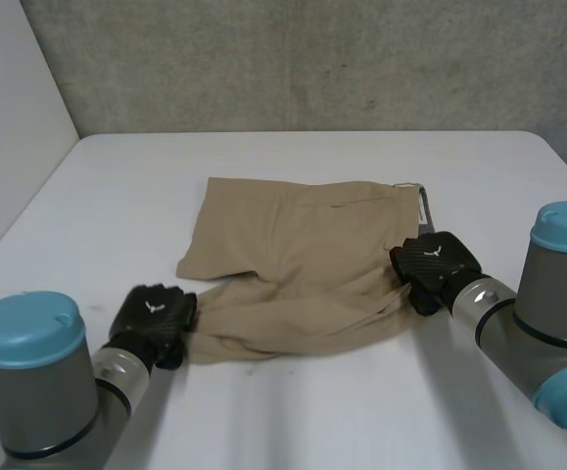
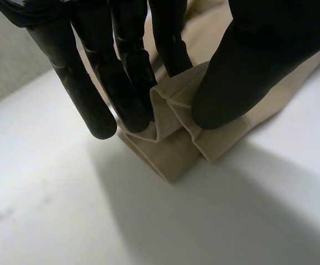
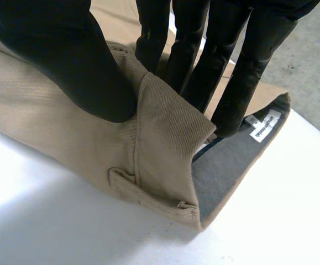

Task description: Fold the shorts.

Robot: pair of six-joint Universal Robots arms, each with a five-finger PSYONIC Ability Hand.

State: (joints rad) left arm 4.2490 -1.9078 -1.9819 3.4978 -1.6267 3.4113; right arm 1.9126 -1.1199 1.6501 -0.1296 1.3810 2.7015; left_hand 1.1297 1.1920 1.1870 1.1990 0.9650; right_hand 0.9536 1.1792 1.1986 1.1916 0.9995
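The tan shorts lie mid-way across the bench. The left robot hand pinches a leg hem and the right robot hand pinches the waistband. Both pinches look shallow, so the cloth could slip free when lifted.

- It looks like a robotics lab or test cell: a left arm and a right arm, grey with light-blue caps, work at a plain white table.
- Behind it stands a raw concrete wall, with a white panel beside it.
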